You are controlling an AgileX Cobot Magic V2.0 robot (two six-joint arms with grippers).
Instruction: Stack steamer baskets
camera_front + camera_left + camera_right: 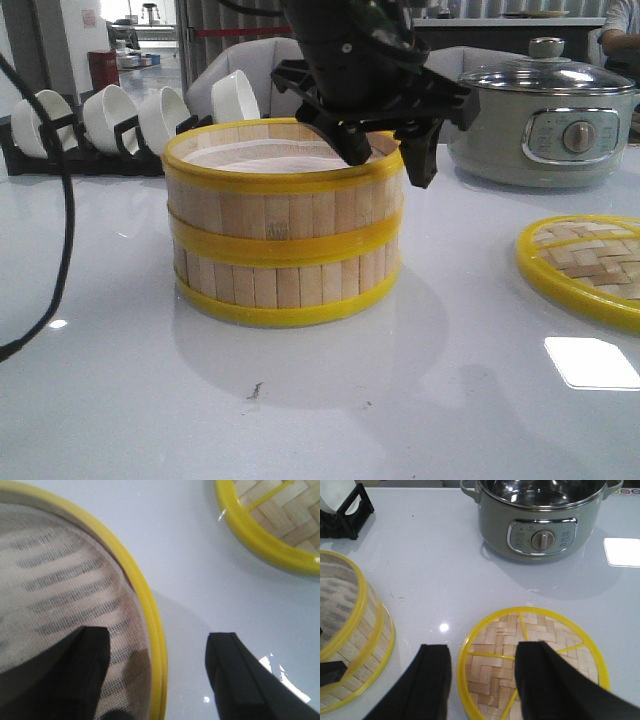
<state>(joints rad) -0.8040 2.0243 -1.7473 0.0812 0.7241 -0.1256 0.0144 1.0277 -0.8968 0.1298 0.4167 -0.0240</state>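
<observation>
Two steamer baskets stand stacked on the white table, the upper basket (pixel 285 195) squarely on the lower basket (pixel 285 285). My left gripper (pixel 385 150) is open at the upper basket's right rim, with one finger inside over the pale liner and one outside. In the left wrist view the yellow rim (pixel 152 625) runs between the fingers of the left gripper (pixel 157 655), which hold nothing. The stack also shows in the right wrist view (pixel 355 640). My right gripper (pixel 482 675) is open and empty, above the left edge of the woven lid (pixel 560 650).
The flat woven lid (pixel 590 262) lies at the right of the table. A grey electric pot (pixel 545 125) with a glass lid stands behind it. A black rack of white bowls (pixel 100 125) is at the back left. A black cable (pixel 66 210) hangs at the left.
</observation>
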